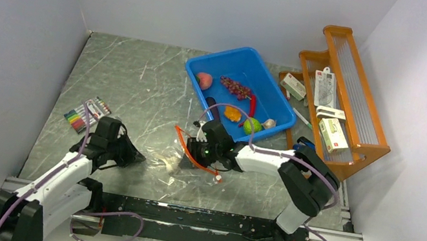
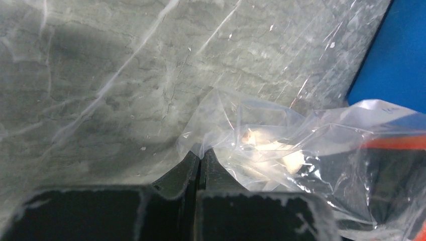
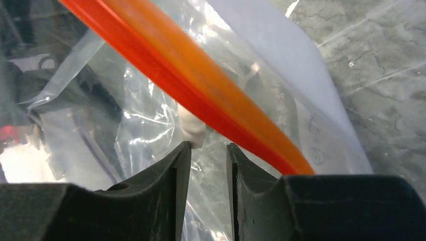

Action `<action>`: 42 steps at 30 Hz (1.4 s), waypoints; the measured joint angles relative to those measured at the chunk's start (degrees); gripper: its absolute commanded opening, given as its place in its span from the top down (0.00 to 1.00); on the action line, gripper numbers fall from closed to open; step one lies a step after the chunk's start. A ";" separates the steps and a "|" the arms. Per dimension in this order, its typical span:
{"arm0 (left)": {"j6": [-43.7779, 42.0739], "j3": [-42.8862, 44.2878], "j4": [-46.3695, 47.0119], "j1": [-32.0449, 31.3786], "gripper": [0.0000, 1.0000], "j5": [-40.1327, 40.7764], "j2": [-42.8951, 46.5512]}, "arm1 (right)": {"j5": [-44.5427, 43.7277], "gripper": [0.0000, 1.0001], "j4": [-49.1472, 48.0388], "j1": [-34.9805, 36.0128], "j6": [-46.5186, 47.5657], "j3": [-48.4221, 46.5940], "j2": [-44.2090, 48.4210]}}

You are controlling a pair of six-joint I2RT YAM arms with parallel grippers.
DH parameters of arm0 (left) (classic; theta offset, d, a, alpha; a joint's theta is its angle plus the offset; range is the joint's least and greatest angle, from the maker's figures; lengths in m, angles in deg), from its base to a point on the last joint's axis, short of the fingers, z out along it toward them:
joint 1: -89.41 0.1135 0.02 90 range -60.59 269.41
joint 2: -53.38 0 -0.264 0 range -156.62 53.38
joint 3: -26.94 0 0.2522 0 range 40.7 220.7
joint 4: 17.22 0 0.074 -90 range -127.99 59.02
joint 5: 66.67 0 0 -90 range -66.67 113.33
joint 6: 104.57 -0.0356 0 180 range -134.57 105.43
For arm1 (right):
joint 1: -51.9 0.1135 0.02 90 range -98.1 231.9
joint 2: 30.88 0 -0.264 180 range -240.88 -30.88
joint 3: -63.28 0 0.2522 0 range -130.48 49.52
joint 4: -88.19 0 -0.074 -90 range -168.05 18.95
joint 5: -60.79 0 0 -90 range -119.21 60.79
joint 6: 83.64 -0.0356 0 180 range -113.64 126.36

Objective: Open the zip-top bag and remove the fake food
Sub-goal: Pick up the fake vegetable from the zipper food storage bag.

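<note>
End effector on left (image 2: 201, 157) clamps the zip-top bag (image 2: 266, 125) corner; right end effector (image 3: 208, 148) narrowly parted at its mouth.

Far-left grey table (image 1: 139, 82) open to you; blue plastic bin (image 1: 242, 71), orange wooden rack (image 1: 369, 94) crowd your right; clear zip-top bag (image 1: 176, 161) mid-table.

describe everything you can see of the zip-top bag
The zip-top bag is clear, crinkly thin plastic with an orange-red zip strip along its mouth, which bows upward and looks open. It lies crumpled on the grey table between the arms, just nearside of the blue bin. The left hand is shut on one corner. The right hand, jaws slightly apart, sits right at the strip. One small pale piece shows inside.
</note>
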 measured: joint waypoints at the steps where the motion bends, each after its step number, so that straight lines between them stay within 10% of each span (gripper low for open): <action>1: 0.00 0.00 0.04 0.00 0.93 -0.20 -0.24 | 0.28 0.67 -0.68 0.07 -0.39 -0.09 -1.01; 18: 0.11 -0.15 1.14 0.00 0.93 -2.10 0.46 | 3.98 0.55 -10.25 1.66 -8.11 -0.74 -5.11; 27: 0.28 -0.24 1.51 0.00 0.93 -2.34 0.50 | 1.01 0.90 -7.67 3.43 -8.17 -4.31 -9.51; 42: 4.46 -0.02 -6.38 0.00 0.93 4.09 6.78 | -15.02 0.96 5.03 2.10 -2.82 -3.19 6.05</action>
